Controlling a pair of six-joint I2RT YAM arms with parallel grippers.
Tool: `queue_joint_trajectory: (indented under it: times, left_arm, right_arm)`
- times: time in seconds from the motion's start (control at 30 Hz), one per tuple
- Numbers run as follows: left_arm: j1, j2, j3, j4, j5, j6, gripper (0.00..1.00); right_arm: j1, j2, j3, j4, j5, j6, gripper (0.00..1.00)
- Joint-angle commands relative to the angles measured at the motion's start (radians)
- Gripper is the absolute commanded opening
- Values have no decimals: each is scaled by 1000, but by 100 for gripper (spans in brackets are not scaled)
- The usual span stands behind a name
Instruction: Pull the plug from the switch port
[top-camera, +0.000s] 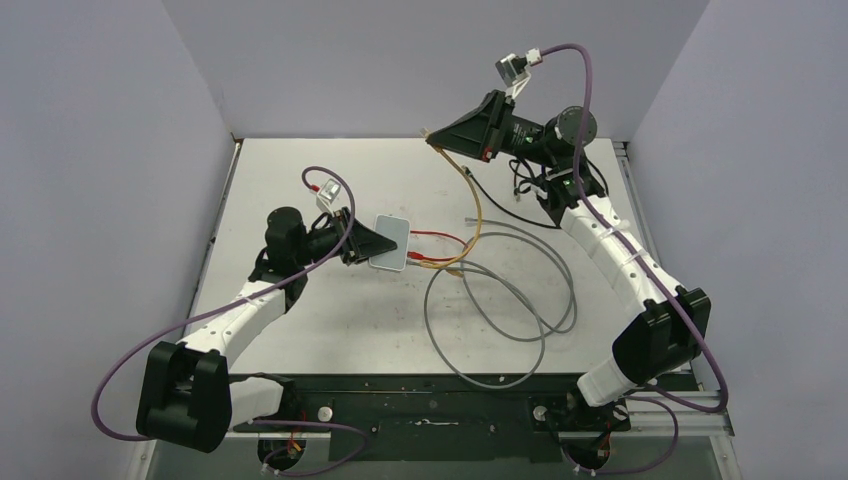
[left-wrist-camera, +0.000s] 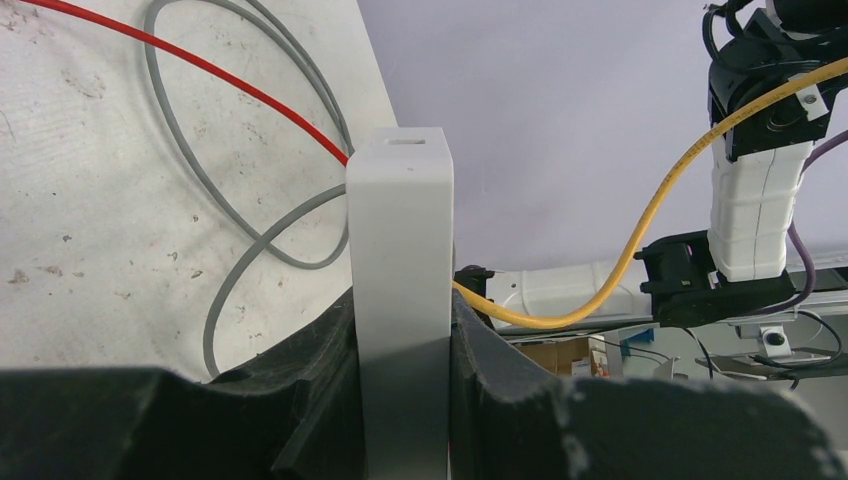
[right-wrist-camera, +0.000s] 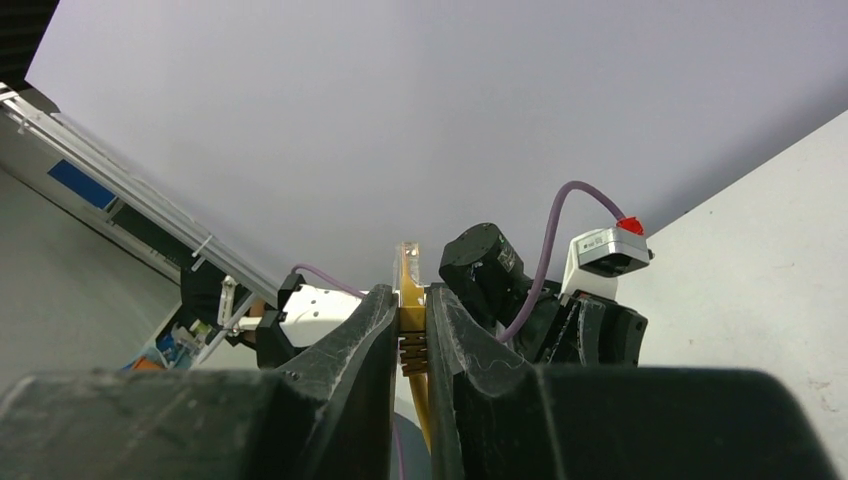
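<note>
My left gripper (top-camera: 372, 243) is shut on the pale grey-white switch box (top-camera: 392, 240), which it holds broad face up, squeezed by its flat faces between the black fingers (left-wrist-camera: 300, 400). The box's narrow end (left-wrist-camera: 400, 160) points away from the wrist camera; I cannot tell which socket is the switch port. My right gripper (top-camera: 432, 138) is raised over the back of the table, well apart from the box, and shut on the yellow plug (right-wrist-camera: 409, 275). From the plug, the yellow cable (top-camera: 476, 215) hangs down toward the box.
A red cable (top-camera: 435, 238) and looping grey cables (top-camera: 500, 310) run from the box's right edge across the table's middle and right. A black cable (top-camera: 500, 195) lies near the right arm's wrist. Walls enclose the table on three sides.
</note>
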Motion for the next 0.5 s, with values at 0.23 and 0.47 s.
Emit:
queue_joint_trajectory:
  times: [0.23, 0.47]
  left_arm:
    - [-15, 9, 41, 43, 7, 19, 0]
    - [-19, -2, 33, 39, 9, 22, 0]
  right_arm:
    - [-56, -51, 81, 77, 85, -31, 5]
    - [-97, -55, 101, 55, 110, -37, 5]
